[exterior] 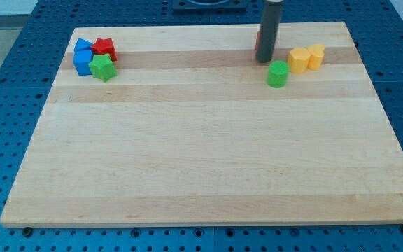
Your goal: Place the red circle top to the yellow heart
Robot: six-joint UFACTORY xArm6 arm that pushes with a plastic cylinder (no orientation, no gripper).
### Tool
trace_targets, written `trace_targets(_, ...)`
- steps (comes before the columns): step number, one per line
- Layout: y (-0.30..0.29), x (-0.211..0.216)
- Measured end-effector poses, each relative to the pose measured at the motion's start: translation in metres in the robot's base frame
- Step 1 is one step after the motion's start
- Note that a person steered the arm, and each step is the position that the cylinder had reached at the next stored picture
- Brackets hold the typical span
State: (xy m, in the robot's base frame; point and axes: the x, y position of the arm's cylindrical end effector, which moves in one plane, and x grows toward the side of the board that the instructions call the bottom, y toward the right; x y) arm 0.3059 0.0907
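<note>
My rod comes down at the view's top, right of centre, and my tip (pixel 264 61) rests on the board. A red block (pixel 257 43) shows only as a sliver at the rod's left edge; the rod hides most of it, so its shape cannot be made out. Two yellow blocks (pixel 299 59) (pixel 316 55) sit touching side by side just right of my tip; the right one is the heart. A green round block (pixel 278 73) lies just below and right of my tip, close to the left yellow block.
At the view's top left is a tight cluster: two blue blocks (pixel 83 47) (pixel 82 62), a red block (pixel 104 47) and a green star-like block (pixel 103 68). The wooden board (pixel 201 154) lies on a blue perforated table.
</note>
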Motion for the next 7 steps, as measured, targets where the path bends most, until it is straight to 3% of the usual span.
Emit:
trace_targets(1, -0.030, 0.014)
trace_targets(2, -0.040, 0.001)
trace_targets(3, -0.039, -0.050)
trace_targets(4, -0.039, -0.051)
trace_targets(7, 0.047, -0.049)
